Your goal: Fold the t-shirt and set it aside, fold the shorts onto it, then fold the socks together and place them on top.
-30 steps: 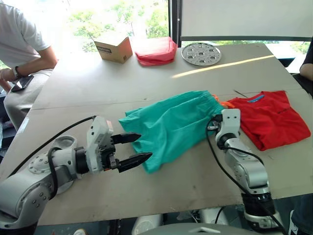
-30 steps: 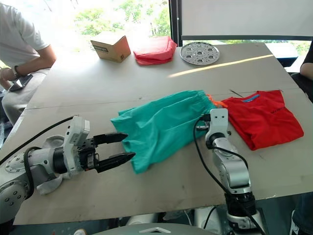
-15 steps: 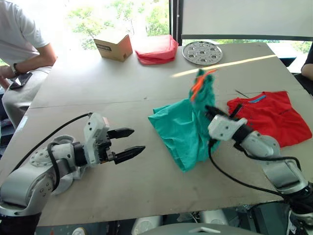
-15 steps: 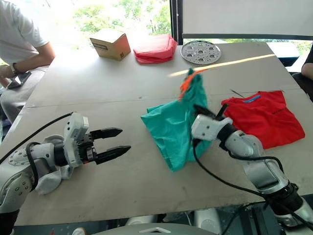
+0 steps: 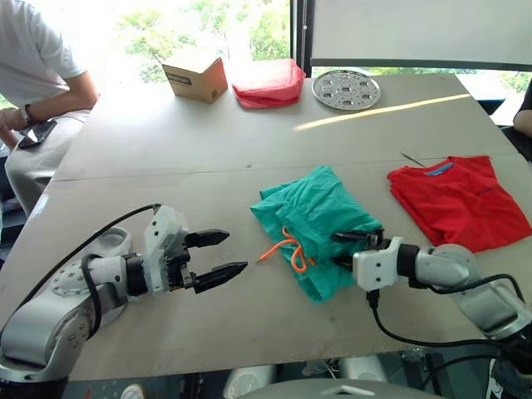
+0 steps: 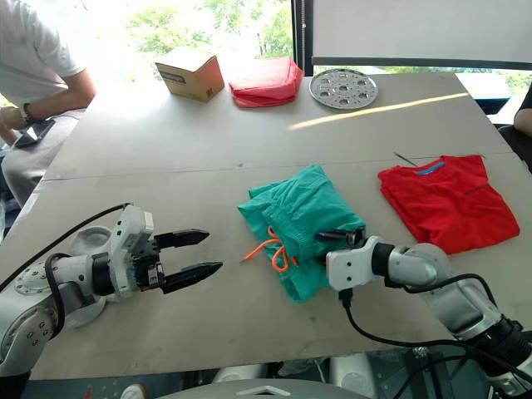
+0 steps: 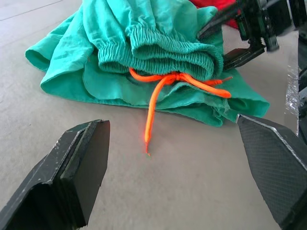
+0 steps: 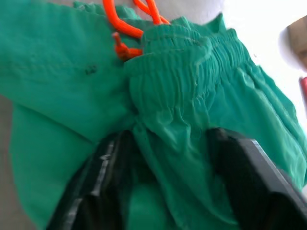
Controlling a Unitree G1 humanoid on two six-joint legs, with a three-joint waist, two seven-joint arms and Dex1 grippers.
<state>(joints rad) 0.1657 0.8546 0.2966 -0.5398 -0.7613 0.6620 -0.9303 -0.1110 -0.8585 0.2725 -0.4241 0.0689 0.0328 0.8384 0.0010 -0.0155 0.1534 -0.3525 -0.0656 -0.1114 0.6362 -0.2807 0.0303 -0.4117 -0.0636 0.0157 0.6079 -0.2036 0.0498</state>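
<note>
Teal-green fabric is lying bunched near the front middle of the bench [image 5: 166, 141]: the shorts [image 5: 312, 216] are resting there folded over on themselves, with the orange drawstring [image 5: 287, 248] trailing out from the waistband onto the bare wood toward the robot's left. On the near left, the left hand [image 5: 223, 253] is hovering just above the bench with its two black fingers spread wide and holding nothing, pointing toward the shorts but staying apart from them. On the near right, the right hand [image 5: 353, 248] is reaching into the shorts' right edge, and its fingers [image 8: 249, 177] are sitting on either side of a fold of the teal cloth below the elastic waistband, letting go of it. Just beyond and to the right, the t-shirt [image 5: 459, 199] is lying flat, apart from the shorts. At the far edge, a cardboard box [image 5: 195, 76], a pinkish-red folded bundle [image 5: 268, 83] and a round metal plate [image 5: 346, 88] are sitting in a row, while a person [image 5: 33, 91] is sitting at the far left corner.
</note>
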